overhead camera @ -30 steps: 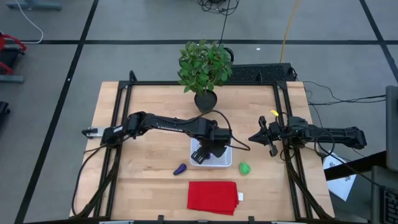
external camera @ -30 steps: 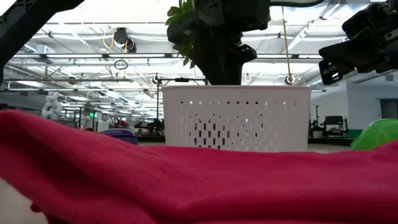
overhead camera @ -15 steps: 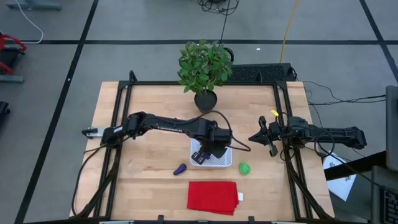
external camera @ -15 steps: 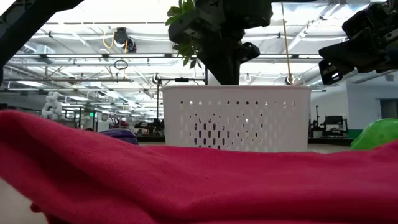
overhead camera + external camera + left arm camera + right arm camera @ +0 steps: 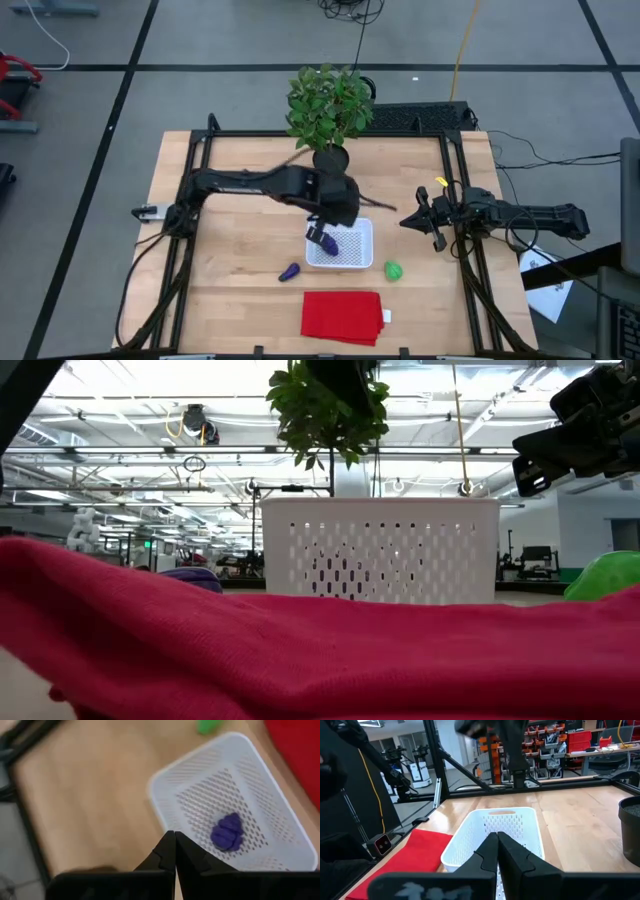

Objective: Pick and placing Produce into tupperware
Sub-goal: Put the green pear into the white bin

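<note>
The white perforated tupperware (image 5: 345, 245) stands on the table, and the roundish dark purple piece (image 5: 227, 831) lies on its mesh bottom. The elongated purple piece (image 5: 291, 272) lies on the table to its near left. The green round piece (image 5: 393, 269) lies to its near right. My left gripper (image 5: 328, 218) is shut and empty, raised above the tupperware's far left part. My right gripper (image 5: 415, 221) is shut and empty, held above the table to the right of the tupperware.
A flat red cloth (image 5: 342, 315) lies near the front edge, in front of the tupperware. A potted leafy plant (image 5: 330, 105) stands at the far edge behind it. Black frame rails (image 5: 195, 200) run along both sides of the table.
My left gripper has risen out of the tupperware and is still above it. The roundish purple piece stays on the tupperware's bottom. My right arm has kept still.
</note>
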`<state>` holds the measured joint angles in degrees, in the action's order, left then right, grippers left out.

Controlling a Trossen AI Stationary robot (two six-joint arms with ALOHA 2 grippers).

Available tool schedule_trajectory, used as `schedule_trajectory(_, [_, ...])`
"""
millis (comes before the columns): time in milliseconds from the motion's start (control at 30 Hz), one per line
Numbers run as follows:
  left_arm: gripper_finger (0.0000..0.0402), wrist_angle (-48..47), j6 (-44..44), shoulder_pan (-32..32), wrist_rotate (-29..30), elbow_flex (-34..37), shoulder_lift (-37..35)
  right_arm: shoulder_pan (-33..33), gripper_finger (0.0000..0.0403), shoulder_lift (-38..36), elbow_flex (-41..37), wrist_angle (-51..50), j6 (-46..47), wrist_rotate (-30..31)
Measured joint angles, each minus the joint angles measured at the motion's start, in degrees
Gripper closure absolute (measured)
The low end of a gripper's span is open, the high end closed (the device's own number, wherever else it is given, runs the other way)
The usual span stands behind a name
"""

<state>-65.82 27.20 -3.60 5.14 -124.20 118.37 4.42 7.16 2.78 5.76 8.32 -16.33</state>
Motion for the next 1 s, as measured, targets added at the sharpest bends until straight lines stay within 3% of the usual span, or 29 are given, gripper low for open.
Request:
schedule_trajectory(333, [0.0401, -0.47, -7.83, 0.46, 4.68, 0.04, -10.13, -0.01, 0.0403, 0.00, 0.01, 0.00, 0.00, -0.01])
schedule_trajectory(467, [0.0401, 3.84, -11.22, 0.38, 6.01, 2.79, -14.62, 0.00, 0.0403, 0.00, 0.00, 0.00, 0.00, -0.01])
schedule_trajectory(733, [0.0401, 19.45, -12.93, 0.58, 5.58, 18.89, -25.56, 0.01, 0.0403, 0.00, 0.00, 0.06, 0.00, -0.01])
schedule_trajectory(1000, [0.0401, 38.41, -23.62, 0.33, 0.87, 38.11, -35.28, -0.01, 0.0403, 0.15, 0.00, 0.53, 0.00, 0.00])
